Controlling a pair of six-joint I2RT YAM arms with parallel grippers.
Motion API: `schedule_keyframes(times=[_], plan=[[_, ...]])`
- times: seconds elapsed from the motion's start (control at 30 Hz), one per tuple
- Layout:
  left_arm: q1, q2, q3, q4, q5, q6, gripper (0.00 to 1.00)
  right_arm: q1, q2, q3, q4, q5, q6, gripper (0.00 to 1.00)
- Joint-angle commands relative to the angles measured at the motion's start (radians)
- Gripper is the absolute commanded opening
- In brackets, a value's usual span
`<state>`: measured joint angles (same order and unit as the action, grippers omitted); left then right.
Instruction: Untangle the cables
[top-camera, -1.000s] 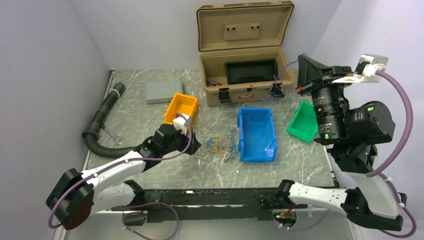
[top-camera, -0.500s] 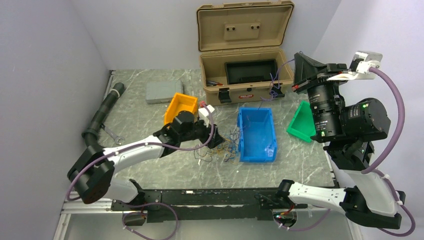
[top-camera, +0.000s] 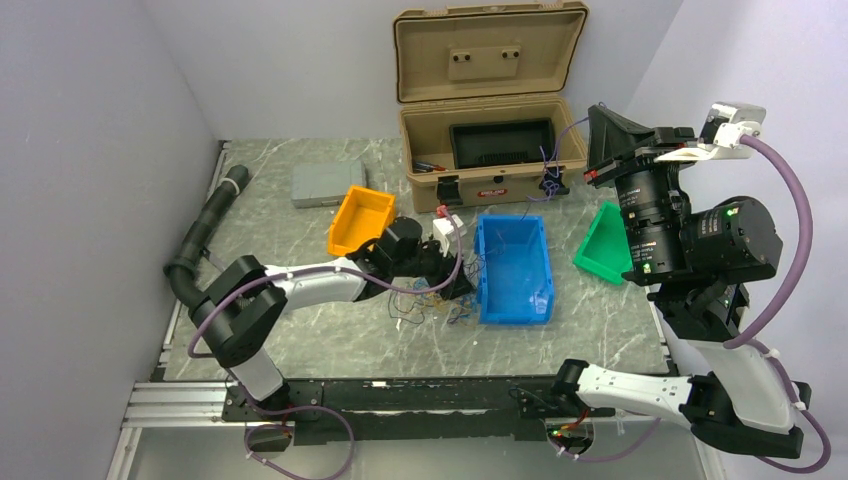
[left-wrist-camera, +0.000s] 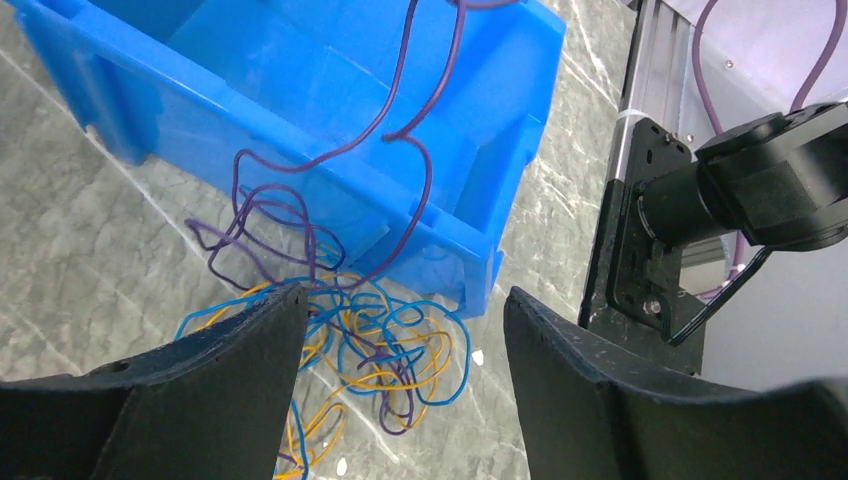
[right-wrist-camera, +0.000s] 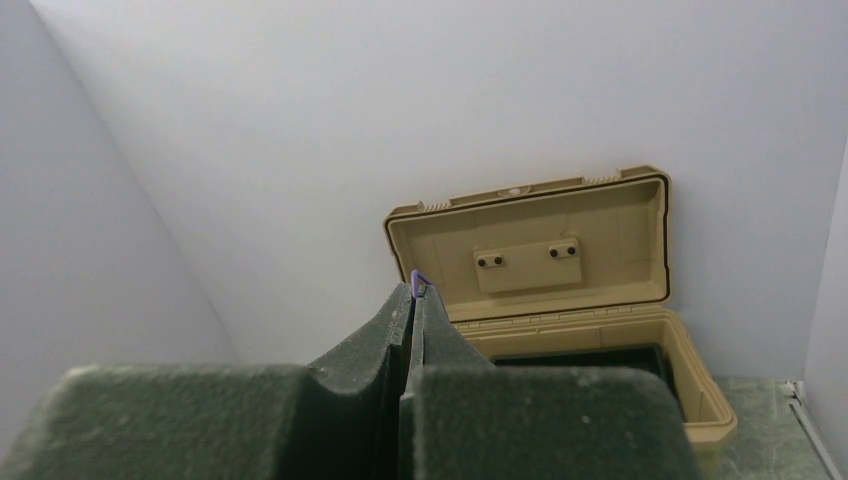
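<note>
Mostly, the cables (left-wrist-camera: 350, 340) are left knotted under the open left claw (left-wrist-camera: 405, 300); one purple cable (left-wrist-camera: 427, 190) is pinched by the right claw (right-wrist-camera: 410, 300).

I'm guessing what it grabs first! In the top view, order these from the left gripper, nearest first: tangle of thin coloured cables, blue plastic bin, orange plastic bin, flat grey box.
From the left gripper:
1. Tangle of thin coloured cables, beneath it.
2. Blue plastic bin, just right.
3. Orange plastic bin, back left.
4. Flat grey box, farther back left.
</note>
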<state>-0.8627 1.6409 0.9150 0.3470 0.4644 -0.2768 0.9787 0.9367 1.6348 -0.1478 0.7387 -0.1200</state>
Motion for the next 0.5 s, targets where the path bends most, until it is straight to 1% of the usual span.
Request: schedule_keyframes(times=[0.0, 0.03, 0.1, 0.13, 0.17, 0.2, 0.33, 0.47], plan=[[-0.004, 0.043, 0.068, 0.096, 0.074, -0.028, 0.74, 0.001, 0.001, 0.02, 0.035, -0.006, 0.004, 0.0], [-0.004, 0.058, 0.077, 0.096, 0.075, -0.031, 0.66, 0.001, 0.0, 0.017, 0.035, -0.005, 0.006, 0.0], [-0.005, 0.08, 0.088, 0.098, 0.071, -0.038, 0.47, 0.001, -0.004, 0.009, 0.039, -0.004, 0.009, 0.0], [-0.004, 0.082, 0.089, 0.104, 0.072, -0.043, 0.26, 0.002, -0.004, 0.001, 0.038, -0.004, 0.011, 0.0], [-0.004, 0.077, 0.086, 0.107, 0.068, -0.045, 0.08, 0.001, -0.005, -0.003, 0.037, -0.002, 0.012, 0.0], [-0.003, 0.066, 0.084, 0.103, 0.06, -0.045, 0.0, 0.0, -0.007, -0.009, 0.034, 0.001, 0.015, 0.0], [-0.003, -0.013, 0.074, 0.042, 0.01, -0.012, 0.0, 0.002, -0.019, -0.055, 0.015, 0.012, 0.034, 0.0], [-0.001, -0.105, 0.115, -0.115, -0.068, 0.063, 0.0, 0.001, -0.035, -0.148, -0.019, 0.029, 0.08, 0.0]])
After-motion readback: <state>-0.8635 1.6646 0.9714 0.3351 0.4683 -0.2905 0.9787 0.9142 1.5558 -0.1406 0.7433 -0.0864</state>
